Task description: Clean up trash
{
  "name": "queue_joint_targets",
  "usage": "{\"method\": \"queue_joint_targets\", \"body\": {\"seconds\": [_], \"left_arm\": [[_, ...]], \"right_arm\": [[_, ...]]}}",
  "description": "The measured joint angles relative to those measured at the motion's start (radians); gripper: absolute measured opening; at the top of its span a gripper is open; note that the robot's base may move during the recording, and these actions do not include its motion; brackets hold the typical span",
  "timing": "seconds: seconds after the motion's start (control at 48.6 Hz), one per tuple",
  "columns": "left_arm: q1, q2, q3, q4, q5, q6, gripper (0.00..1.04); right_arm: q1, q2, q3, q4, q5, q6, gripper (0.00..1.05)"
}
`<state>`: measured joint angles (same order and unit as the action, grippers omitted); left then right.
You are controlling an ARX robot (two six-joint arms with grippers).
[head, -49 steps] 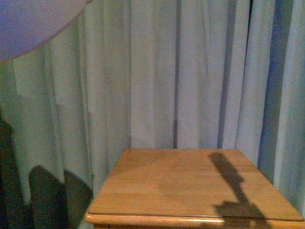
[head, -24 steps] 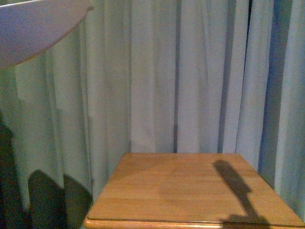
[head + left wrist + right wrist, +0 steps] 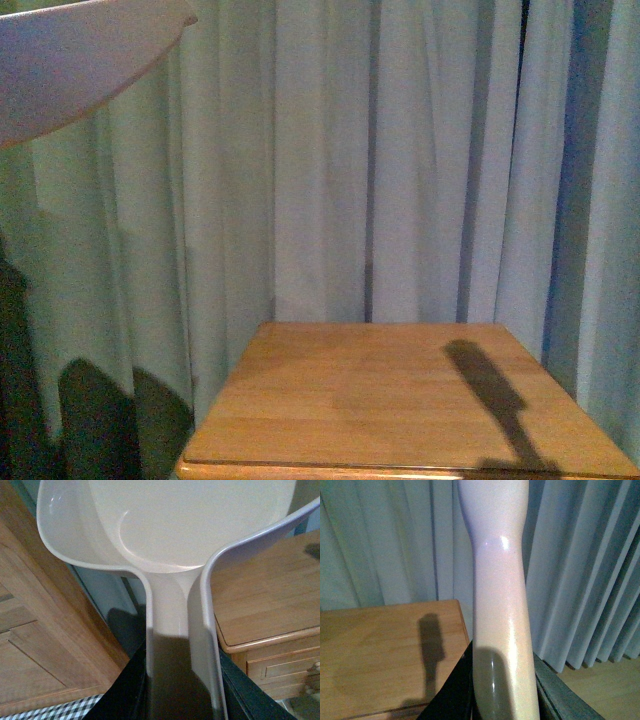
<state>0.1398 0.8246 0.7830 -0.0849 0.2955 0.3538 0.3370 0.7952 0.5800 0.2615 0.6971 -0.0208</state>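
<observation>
Wooden table (image 3: 400,400) before pleated pale curtain (image 3: 330,160), pink dustpan (image 3: 70,60) high at left, cream handle (image 3: 500,605)

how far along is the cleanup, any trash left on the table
Done: hard to say; no trash shows on the table or in the visible scoop of the dustpan. In hand: the left gripper clamps the dustpan by its stem, and the right gripper clamps a pale handle whose end is out of frame. Left: the trash appears in no view, so finding and collecting it may remain.
</observation>
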Motion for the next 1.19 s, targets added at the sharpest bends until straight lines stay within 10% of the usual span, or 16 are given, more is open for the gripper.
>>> {"method": "queue_joint_targets", "body": {"seconds": [1.193], "left_arm": [[0.002,-0.004,-0.002,0.0,0.001,-0.003,0.28]], "right_arm": [[0.024,-0.019,-0.019,-0.008,0.039,-0.024,0.2]]}}
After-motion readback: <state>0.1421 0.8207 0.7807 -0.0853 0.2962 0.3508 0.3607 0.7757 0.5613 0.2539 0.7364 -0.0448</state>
